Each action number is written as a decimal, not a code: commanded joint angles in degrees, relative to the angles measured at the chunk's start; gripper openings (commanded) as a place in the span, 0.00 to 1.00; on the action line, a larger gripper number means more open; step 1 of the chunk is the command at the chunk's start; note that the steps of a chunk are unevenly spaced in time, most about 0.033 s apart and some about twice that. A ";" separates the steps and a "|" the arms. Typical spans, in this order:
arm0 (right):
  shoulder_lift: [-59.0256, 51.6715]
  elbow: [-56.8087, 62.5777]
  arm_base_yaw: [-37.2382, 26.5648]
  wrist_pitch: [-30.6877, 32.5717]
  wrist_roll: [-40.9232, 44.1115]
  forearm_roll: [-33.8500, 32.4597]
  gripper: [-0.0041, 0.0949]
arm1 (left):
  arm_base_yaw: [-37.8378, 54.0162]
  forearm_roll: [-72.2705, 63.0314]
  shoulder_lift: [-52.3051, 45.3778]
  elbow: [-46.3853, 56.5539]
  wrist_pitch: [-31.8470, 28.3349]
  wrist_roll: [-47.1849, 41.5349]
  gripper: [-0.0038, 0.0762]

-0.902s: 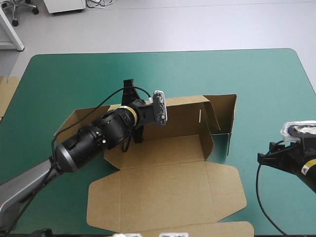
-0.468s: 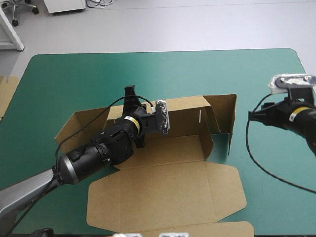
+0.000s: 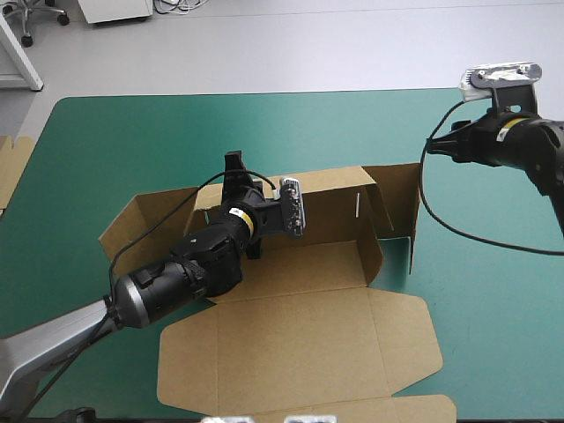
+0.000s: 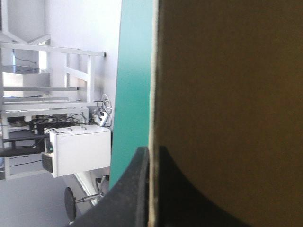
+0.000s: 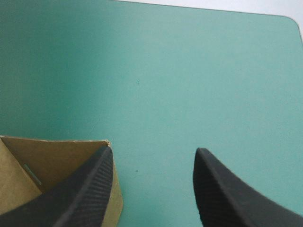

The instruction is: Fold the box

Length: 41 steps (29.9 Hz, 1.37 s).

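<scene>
The brown box [image 3: 300,264] lies in the middle of the teal-green table with its back wall and right end wall raised, and its lid [image 3: 291,344] lies flat toward the near edge. My left gripper [image 3: 234,176] straddles the top edge of the back wall near its left end. In the left wrist view that gripper [image 4: 152,153] is shut on the board [image 4: 227,94], one finger on each face. My right gripper [image 3: 440,147] hovers open just beyond the box's far right corner. In the right wrist view this gripper [image 5: 154,156] has the corner of the box [image 5: 47,163] beside one finger.
More brown board [image 3: 12,167] shows at the table's left edge. Bare teal-green cover [image 3: 132,141] stretches behind the box to the far edge and along the right side [image 3: 502,291].
My right arm has swung from near the table's right front up to the box's far right corner. My left gripper stays on the back wall, shifted slightly.
</scene>
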 commanded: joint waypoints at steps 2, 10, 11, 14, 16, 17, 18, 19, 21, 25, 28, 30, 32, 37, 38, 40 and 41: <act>2.72 -4.10 -5.12 -2.72 -4.81 6.43 0.54 | -0.35 18.64 -1.66 1.95 -3.62 -14.43 0.03; 12.36 -12.09 -12.66 0.43 -14.48 26.03 0.54 | -0.12 38.04 -0.91 4.97 -7.27 -25.36 0.03; 13.40 -13.17 -13.12 0.86 -14.91 26.99 0.54 | 0.17 38.84 -0.69 4.97 -7.66 -26.00 0.03; 17.09 -17.25 -13.17 3.11 -15.30 27.46 0.54 | 1.52 39.45 0.00 4.97 -8.28 -26.20 0.03; 19.49 -19.67 -13.17 4.88 -15.42 27.46 0.54 | 3.05 41.55 1.00 4.97 -8.28 -26.20 0.03; 20.36 -20.51 -13.17 5.49 -15.42 27.46 0.54 | 4.12 43.07 1.36 4.97 -8.43 -26.20 0.03; 21.22 -21.48 -13.17 6.06 -15.42 27.46 0.54 | 5.14 42.97 1.72 4.80 -9.09 -25.60 0.03; 21.99 -22.28 -13.17 6.37 -15.42 27.46 0.54 | 5.84 42.97 1.74 4.68 -9.07 -25.60 0.03; 22.69 -23.23 -13.17 6.63 -15.42 27.60 0.54 | 6.01 42.85 1.74 4.79 -8.92 -25.60 0.03; 23.93 -23.76 -13.17 5.38 -16.12 29.10 0.54 | 5.81 42.96 1.74 4.79 -10.13 -25.71 0.03; 25.06 -23.76 -13.17 5.23 -16.54 29.77 0.54 | 5.81 42.42 1.88 4.79 -10.53 -27.52 0.03; 25.89 -23.76 -13.17 4.45 -16.54 29.90 0.54 | 5.81 41.77 1.88 4.88 -10.42 -28.87 0.03; 26.86 -23.82 -13.17 3.52 -16.54 30.13 0.54 | 5.81 41.77 1.96 4.93 -10.67 -29.09 0.03; 30.34 -23.82 -13.03 5.01 -17.52 34.24 0.51 | 5.81 41.88 1.96 4.93 -10.91 -28.99 0.03; 30.57 -23.82 -12.92 5.59 -18.08 35.06 0.50 | 5.81 41.88 2.19 4.93 -10.64 -28.99 0.03; 30.70 -23.82 -12.92 6.95 -18.90 36.12 0.48 | 5.81 42.02 2.77 4.93 -9.89 -28.99 0.03; 30.70 -23.82 -12.92 7.41 -19.16 36.64 0.47 | 5.81 42.15 3.16 4.93 -9.30 -28.99 0.03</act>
